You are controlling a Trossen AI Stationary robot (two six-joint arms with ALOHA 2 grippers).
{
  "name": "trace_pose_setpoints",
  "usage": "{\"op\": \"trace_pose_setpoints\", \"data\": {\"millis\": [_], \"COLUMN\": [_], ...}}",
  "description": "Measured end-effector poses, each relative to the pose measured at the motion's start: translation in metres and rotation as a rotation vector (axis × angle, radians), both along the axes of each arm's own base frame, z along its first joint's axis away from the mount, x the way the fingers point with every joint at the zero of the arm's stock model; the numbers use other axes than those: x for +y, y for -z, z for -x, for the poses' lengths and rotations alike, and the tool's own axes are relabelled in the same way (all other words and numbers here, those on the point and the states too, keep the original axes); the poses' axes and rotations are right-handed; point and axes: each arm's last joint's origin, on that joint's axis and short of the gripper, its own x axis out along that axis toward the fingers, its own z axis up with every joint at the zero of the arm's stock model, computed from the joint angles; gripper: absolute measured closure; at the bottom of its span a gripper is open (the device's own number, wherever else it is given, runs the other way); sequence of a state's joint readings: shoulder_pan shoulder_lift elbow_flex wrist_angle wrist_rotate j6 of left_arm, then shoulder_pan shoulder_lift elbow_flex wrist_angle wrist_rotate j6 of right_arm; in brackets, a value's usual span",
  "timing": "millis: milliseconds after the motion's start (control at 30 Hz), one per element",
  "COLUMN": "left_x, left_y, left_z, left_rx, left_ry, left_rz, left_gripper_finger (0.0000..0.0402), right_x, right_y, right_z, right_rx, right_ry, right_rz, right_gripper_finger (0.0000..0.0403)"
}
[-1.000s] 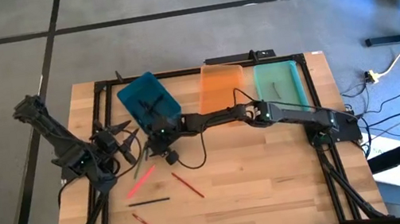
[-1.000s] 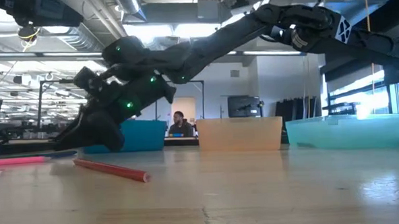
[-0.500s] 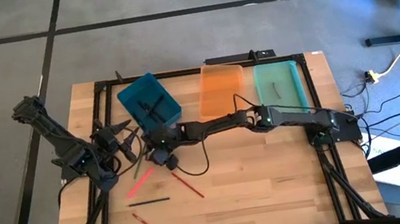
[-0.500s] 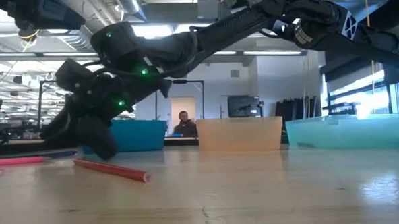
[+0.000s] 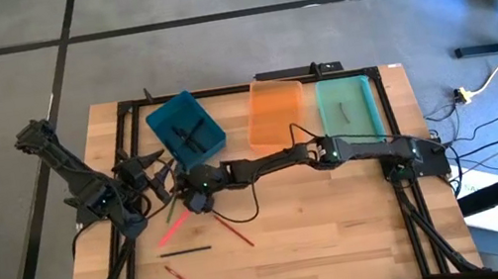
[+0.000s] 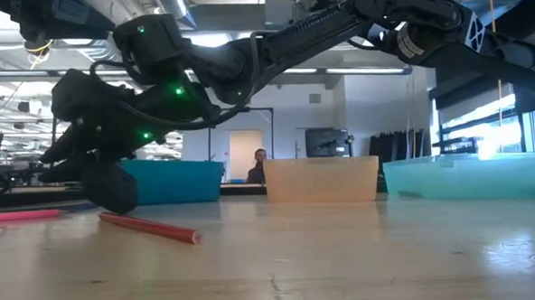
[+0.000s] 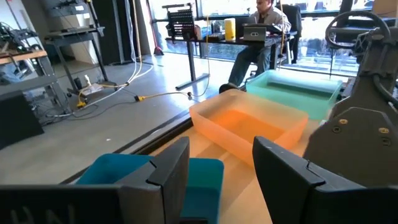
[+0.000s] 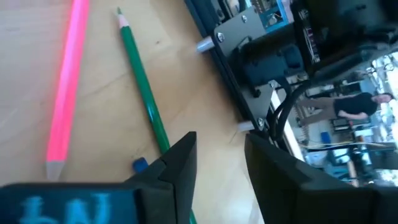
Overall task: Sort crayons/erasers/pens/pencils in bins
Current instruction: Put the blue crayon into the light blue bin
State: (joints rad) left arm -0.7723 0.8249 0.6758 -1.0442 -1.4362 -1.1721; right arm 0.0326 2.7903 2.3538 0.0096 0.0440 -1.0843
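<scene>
Loose sticks lie flat on the wooden table: a green pencil, a pink stick, a red one, a black one and a short red one. My right gripper hovers open just over the green pencil's blunt end, which runs out of sight behind one finger. The teal-blue bin, orange bin and mint bin stand along the far side. My left gripper waits open at the left.
Dark sticks lie in the teal-blue bin, and one lies in the mint bin. A black frame borders the table, and its bracket and cables stand close beyond the green pencil. My right arm stretches across the table's middle.
My right gripper has moved only slightly, by the green pencil and pink stick, and its wrist has rolled. It has stayed low over the table. The sticks have kept their places.
</scene>
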Motion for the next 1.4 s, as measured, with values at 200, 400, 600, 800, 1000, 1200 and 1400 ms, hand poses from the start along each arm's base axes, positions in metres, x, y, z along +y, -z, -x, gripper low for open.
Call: {"op": "trace_pose_setpoints", "data": {"millis": [200, 400, 600, 800, 1000, 1200, 1400], "left_x": [0.0, -0.001, -0.001, -0.001, 0.003, 0.006, 0.006], "left_y": [0.0, -0.004, -0.011, -0.011, -0.015, -0.018, -0.018], "left_z": [0.0, 0.0, -0.001, 0.0, 0.003, 0.007, 0.006], "left_rx": [0.011, 0.03, 0.036, 0.043, 0.017, -0.009, -0.012], "left_ry": [0.006, 0.017, 0.025, 0.027, 0.028, 0.026, 0.025], "left_rz": [0.007, 0.011, 0.015, 0.006, 0.027, 0.046, 0.045], "left_gripper_finger": [0.0231, 0.0231, 0.0231, 0.0231, 0.0231, 0.0231, 0.0231], "right_x": [0.003, 0.003, 0.014, 0.012, -0.002, -0.015, 0.008], "right_y": [0.004, 0.005, 0.006, -0.002, -0.022, -0.034, -0.02], "right_z": [0.003, 0.004, 0.005, 0.008, 0.013, 0.012, 0.007], "right_rx": [0.059, 0.09, 0.097, 0.101, 0.178, 0.149, 0.05], "right_ry": [-0.028, -0.026, 0.078, 0.215, 0.227, 0.367, 0.433], "right_rz": [0.072, 0.075, 0.069, -0.104, -0.526, -0.872, -0.866], "right_gripper_finger": [0.0272, 0.0299, 0.0339, 0.0368, 0.0395, 0.0397, 0.0399]}}
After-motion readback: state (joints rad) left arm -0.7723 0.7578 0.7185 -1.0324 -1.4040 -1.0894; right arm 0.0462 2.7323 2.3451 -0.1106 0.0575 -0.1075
